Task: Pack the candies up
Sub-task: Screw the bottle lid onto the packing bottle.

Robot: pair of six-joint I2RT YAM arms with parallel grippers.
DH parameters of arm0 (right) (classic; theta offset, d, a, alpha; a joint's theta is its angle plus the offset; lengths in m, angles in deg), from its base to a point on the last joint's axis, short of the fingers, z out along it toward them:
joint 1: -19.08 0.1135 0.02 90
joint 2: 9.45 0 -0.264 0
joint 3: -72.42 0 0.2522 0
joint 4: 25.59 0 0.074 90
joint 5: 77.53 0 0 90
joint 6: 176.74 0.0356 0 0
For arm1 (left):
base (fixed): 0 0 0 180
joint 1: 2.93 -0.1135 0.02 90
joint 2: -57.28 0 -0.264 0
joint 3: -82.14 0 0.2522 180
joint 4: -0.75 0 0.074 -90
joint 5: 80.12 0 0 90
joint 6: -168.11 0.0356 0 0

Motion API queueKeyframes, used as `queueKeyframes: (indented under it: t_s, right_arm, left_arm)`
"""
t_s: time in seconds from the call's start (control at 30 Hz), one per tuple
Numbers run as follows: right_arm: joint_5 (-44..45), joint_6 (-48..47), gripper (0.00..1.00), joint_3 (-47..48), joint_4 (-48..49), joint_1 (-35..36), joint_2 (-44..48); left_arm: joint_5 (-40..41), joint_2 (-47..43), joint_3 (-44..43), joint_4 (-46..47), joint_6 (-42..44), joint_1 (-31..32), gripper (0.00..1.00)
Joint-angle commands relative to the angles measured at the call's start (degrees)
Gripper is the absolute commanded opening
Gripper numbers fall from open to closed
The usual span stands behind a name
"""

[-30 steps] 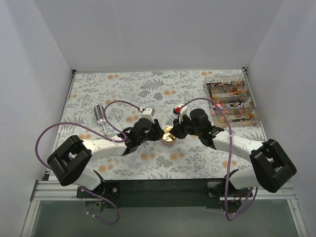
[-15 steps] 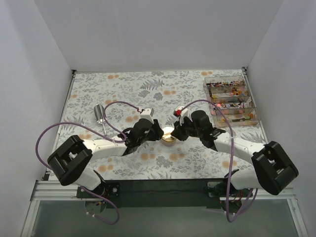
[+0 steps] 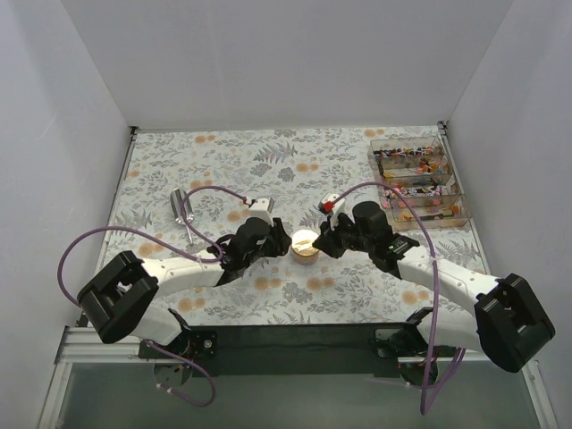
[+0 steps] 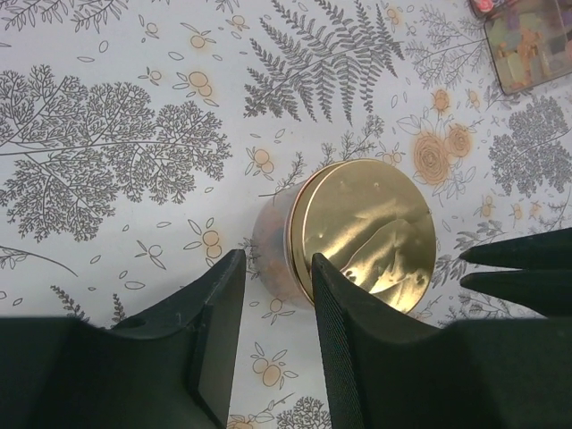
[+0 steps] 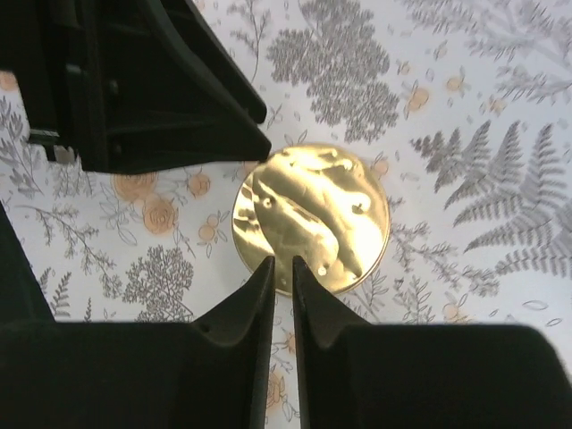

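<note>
The candies (image 3: 413, 162) lie as many tiny mixed-colour sweets in the clear compartment boxes (image 3: 451, 213) at the back right. A small round clear jar with a gold lid (image 3: 305, 243) stands mid-table between my grippers; it also shows in the left wrist view (image 4: 366, 228) and the right wrist view (image 5: 311, 214). Reddish contents show through its wall. My left gripper (image 3: 278, 243) (image 4: 277, 259) is open and empty, its fingertips just left of the jar. My right gripper (image 3: 325, 241) (image 5: 282, 262) is shut and empty, its tips over the lid's near edge.
A metal scoop (image 3: 182, 208) lies on the floral tablecloth at the left. A corner of a compartment box (image 4: 527, 40) shows at the top right of the left wrist view. White walls enclose the table on three sides.
Both grippers have drawn back a little from the jar, the left to the left and the right to the right. The gold lid now shows almost whole between them.
</note>
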Motion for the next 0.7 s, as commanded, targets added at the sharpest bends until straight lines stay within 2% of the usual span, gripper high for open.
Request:
queueKeyframes:
  t_s: [0.0,0.2,0.33,0.43,0.53,0.57,0.6,0.63,0.67]
  right_arm:
    - [-1.9,2.2,0.18,-4.3,2.2,0.4,-2.4]
    - [0.6,3.7,0.14,-11.3,5.9,0.3,-6.1]
    - [0.2,3.5,0.14,-11.4,5.6,0.4,-4.6]
    - [0.4,2.8,0.15,-8.4,2.3,0.4,-1.8]
    - [1.9,1.0,0.29,-2.4,-5.2,0.4,0.4]
    - [2.4,-0.9,0.43,-0.9,-7.1,0.3,0.7]
    - [3.3,-1.6,0.51,2.2,-9.5,0.4,1.1]
    - [3.8,-2.7,0.66,3.4,-13.2,0.4,1.1]
    - [4.0,-3.3,0.72,5.0,-15.2,0.4,1.1]
  left_arm:
    - [0.7,-2.4,1.1,1.4,0.6,0.4,0.35]
    - [1.2,-4.1,3.5,3.1,0.2,0.4,0.34]
    - [1.2,-5.2,5.2,5.0,0.2,0.5,0.35]
    - [0.8,-6.8,7.6,8.3,2.8,0.8,0.40]
    - [-0.9,-9.0,11.4,14.4,8.5,1.0,0.50]
    - [-2.6,-9.4,12.4,15.9,10.1,1.1,0.60]
    - [-3.7,-9.7,13.3,19.1,14.2,1.2,0.66]
    - [-4.8,-9.7,15.2,20.9,16.2,1.6,0.69]
    - [-6.1,-9.5,16.3,22.8,18.6,1.7,0.74]
